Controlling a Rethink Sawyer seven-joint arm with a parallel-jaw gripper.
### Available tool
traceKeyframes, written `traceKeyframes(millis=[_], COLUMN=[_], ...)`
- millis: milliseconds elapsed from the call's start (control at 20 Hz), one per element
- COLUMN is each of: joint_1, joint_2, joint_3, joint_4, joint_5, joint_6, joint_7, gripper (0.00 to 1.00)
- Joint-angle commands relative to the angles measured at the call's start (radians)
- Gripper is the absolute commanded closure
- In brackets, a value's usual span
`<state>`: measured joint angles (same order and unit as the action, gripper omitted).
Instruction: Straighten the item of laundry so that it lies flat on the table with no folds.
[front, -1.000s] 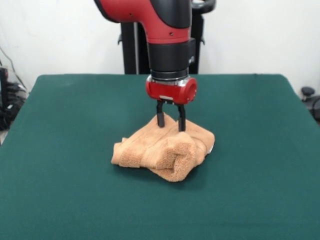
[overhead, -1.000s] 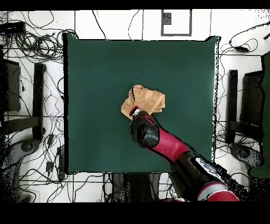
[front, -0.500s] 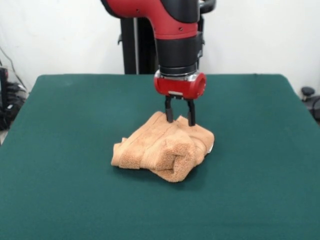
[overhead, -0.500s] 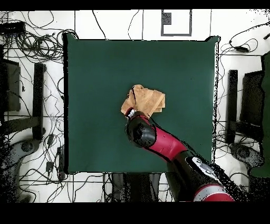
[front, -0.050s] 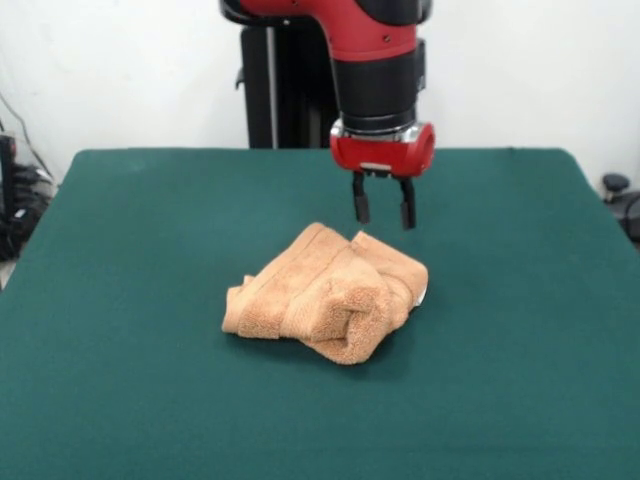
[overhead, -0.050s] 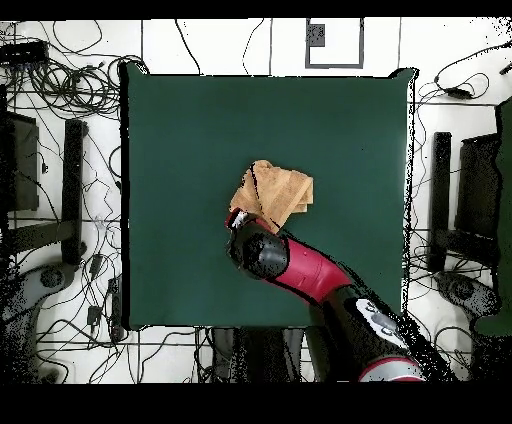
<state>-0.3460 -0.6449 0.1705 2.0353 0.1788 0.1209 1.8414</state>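
I have lifted my gripper (front, -0.050s: 382, 212), its jaws apart and empty, off the towel (front, -0.050s: 330, 291), which remains bunched in folds.

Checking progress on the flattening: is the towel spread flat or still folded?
Folded. The towel sits bunched in a thick rolled heap on the table, layers overlapping; the open gripper hangs above it, holding nothing.
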Motion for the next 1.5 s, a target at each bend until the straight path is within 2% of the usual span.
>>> traceKeyframes(millis=[50, 300, 600, 950, 1500], joint_1=[0.046, 0.062, 0.05, 0.027, -0.017], joint_2=[-0.015, -0.026, -0.009, 0.0, -0.059], joint_3=[-0.031, -0.052, -0.048, -0.049, -0.049], joint_4=[-0.065, -0.082, -0.083, -0.117, -0.131], joint_5=[0.027, 0.02, 0.011, 0.0, -0.026], joint_6=[0.159, 0.19, 0.165, 0.202, 0.303], joint_7=[0.14, 0.142, 0.134, 0.104, 0.055], gripper=[0.0, 0.0, 0.0, 0.0, 0.0])
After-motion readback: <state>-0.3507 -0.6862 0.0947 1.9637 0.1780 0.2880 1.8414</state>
